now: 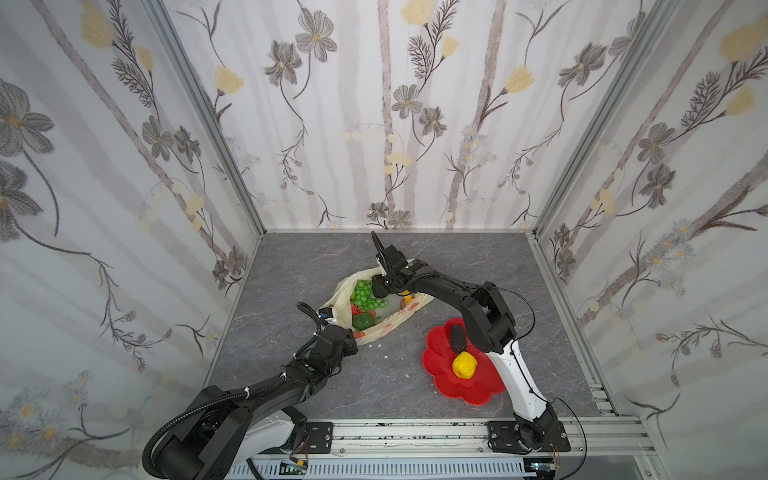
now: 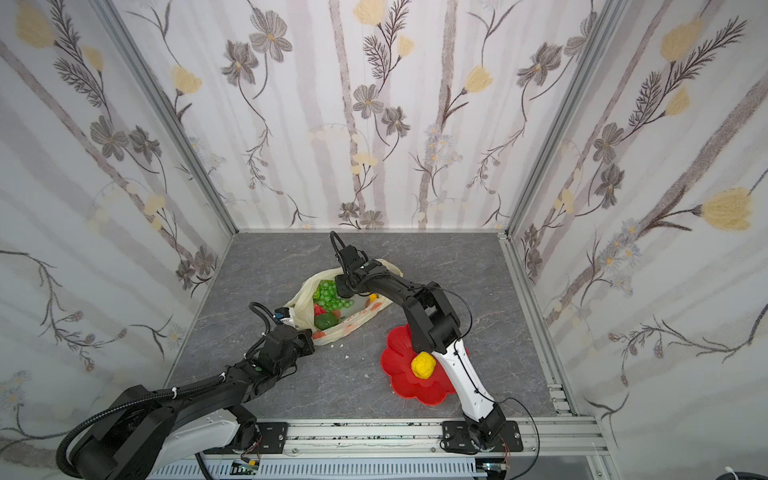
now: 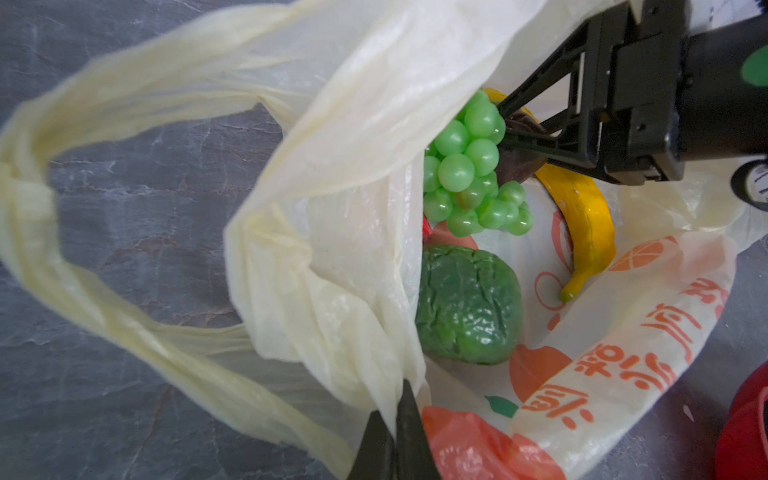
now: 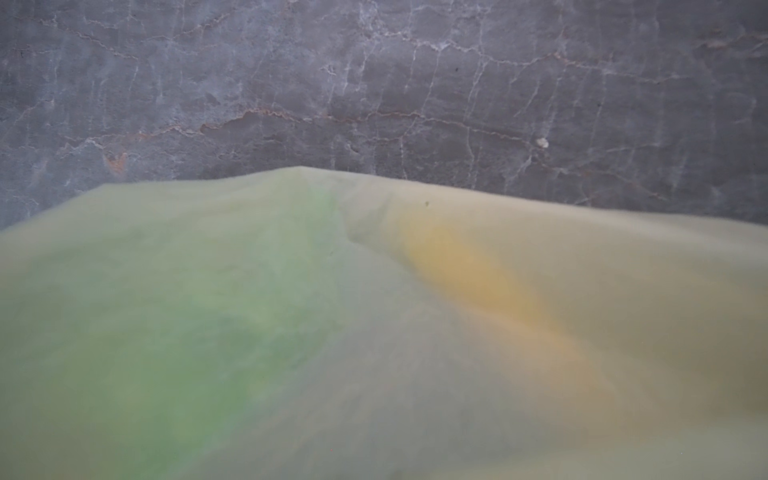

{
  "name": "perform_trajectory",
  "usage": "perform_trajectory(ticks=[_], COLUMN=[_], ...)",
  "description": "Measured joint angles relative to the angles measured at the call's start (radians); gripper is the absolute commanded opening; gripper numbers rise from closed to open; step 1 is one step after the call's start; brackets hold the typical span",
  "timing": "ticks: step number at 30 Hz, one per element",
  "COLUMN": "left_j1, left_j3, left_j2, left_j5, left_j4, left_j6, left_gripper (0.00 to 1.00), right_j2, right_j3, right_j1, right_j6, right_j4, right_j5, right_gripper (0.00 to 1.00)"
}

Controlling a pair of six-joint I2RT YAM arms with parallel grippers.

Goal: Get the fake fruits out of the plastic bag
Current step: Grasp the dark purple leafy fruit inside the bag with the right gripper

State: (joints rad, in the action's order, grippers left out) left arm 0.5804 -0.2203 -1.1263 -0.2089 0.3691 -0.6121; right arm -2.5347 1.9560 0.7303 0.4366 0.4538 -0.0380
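Observation:
The plastic bag (image 1: 345, 291) (image 3: 332, 249) lies open on the grey table. My left gripper (image 3: 392, 401) (image 1: 352, 336) is shut on its near rim. In the bag lie a green grape bunch (image 3: 469, 174) (image 1: 363, 293), a bumpy green fruit (image 3: 465, 307), a yellow banana (image 3: 590, 224) and a strawberry (image 1: 355, 309). My right gripper (image 3: 503, 124) reaches into the bag, jaws partly apart around a dark brown piece (image 3: 525, 124); whether they press it I cannot tell. Bag film (image 4: 415, 332) covers the lower part of the right wrist view and hides that gripper.
A red flower-shaped dish (image 1: 440, 374) (image 2: 399, 374) sits right of the bag, holding a yellow lemon (image 1: 464, 365) and a dark brown piece (image 1: 457, 336). The right arm passes over the dish. Flowered walls enclose the table on three sides.

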Motion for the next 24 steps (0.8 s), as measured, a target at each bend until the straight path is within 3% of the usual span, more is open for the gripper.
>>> perform_trajectory(ticks=[6, 10, 24], left_j1=[0.000, 0.000, -0.019], left_j3=[0.000, 0.000, -0.018], left_j2=[0.000, -0.005, -0.008], left_j5=[0.000, 0.001, 0.007], left_j4=[0.000, 0.000, 0.000], left_j6=[0.001, 0.003, 0.014], left_gripper=[0.00, 0.00, 0.00], right_j2=[0.022, 0.118, 0.607], right_j3=[-0.005, -0.080, -0.631], right_j1=[0.010, 0.029, 0.055], right_j6=[0.000, -0.002, 0.037], right_j4=[0.020, 0.021, -0.153], right_j5=[0.010, 0.014, 0.018], right_gripper=[0.48, 0.48, 0.46])
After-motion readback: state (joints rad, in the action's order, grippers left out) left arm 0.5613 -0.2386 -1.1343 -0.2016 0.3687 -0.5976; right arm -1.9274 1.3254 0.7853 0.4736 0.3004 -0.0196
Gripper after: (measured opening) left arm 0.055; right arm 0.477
